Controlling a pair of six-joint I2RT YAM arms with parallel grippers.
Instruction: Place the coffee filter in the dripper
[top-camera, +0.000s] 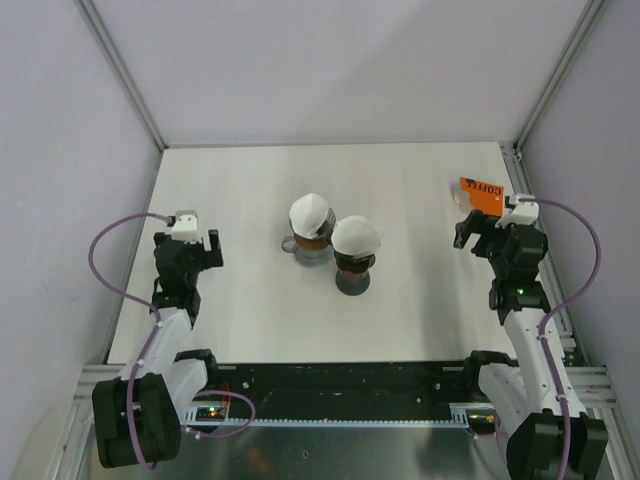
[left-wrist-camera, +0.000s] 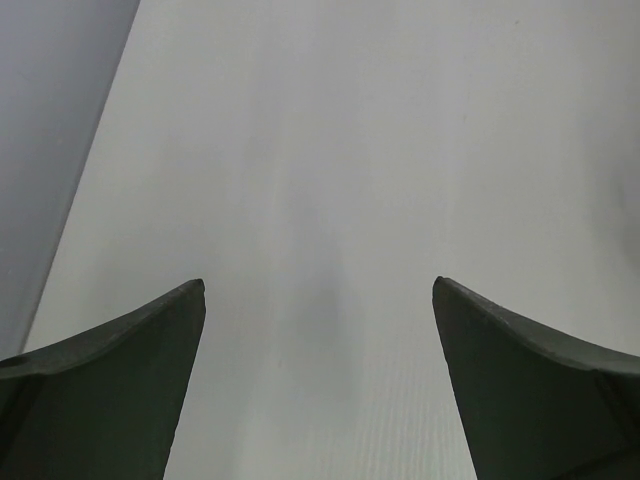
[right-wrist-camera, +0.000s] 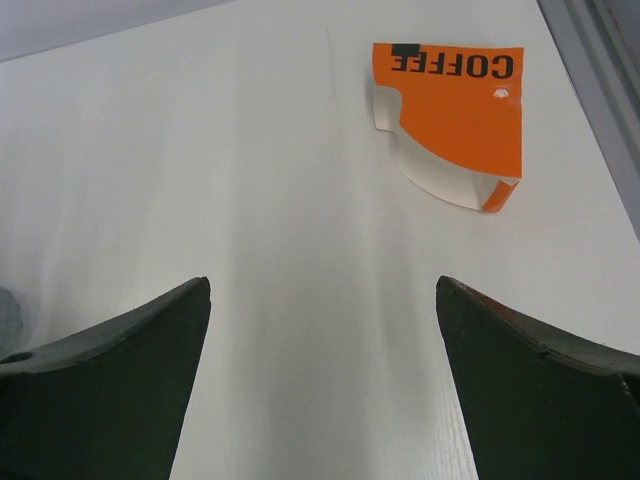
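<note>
Two drippers stand side by side mid-table, a clear one (top-camera: 309, 247) and a dark one (top-camera: 354, 275). Each carries a white coffee filter, one (top-camera: 312, 214) on the clear dripper and one (top-camera: 356, 236) on the dark one. My left gripper (top-camera: 200, 250) hovers open to their left; in the left wrist view that gripper (left-wrist-camera: 320, 285) has only bare table between its fingers. My right gripper (top-camera: 485, 232) is open to their right, empty in its wrist view (right-wrist-camera: 323, 282). The edge of the dark dripper shows at the left of the right wrist view.
An orange packet marked COFFEE (right-wrist-camera: 452, 122) lies on the table just beyond my right gripper, near the right frame rail (top-camera: 512, 160); the top view shows the packet (top-camera: 482, 193) too. Grey walls enclose the white table (top-camera: 400, 180) on three sides.
</note>
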